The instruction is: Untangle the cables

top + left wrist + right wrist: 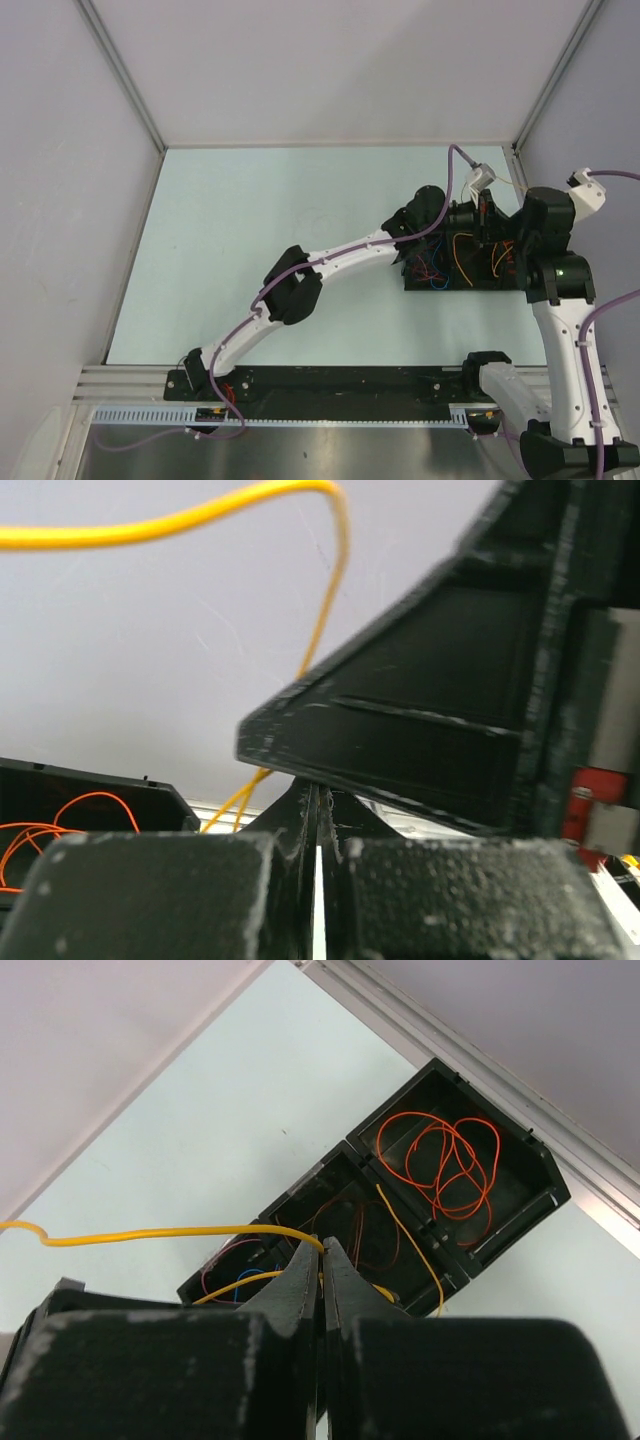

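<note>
Bins: three joined black compartments (525, 1170) on the pale tabletop (200, 1140), just beyond the right tool (322, 1250).
Farthest from the tool: a looped orange cable (440, 1160).
Middle: thin reddish cables (355, 1225).
Nearest: blue and pink cables (235, 1275).
Right tool: pinched on a yellow cable (180, 1232), which stretches away to its left.
Left tool (317, 800): closed; whether it grips anything is unclear.

Wide bare table (230, 230) is left open on the left, cut only by the left arm (330, 258) on its diagonal. Over the black box (545, 1175) room is tight — it is crowded by the right arm (565, 350) too, and a yellow cable (150, 1232) is strung through the air above it.
</note>
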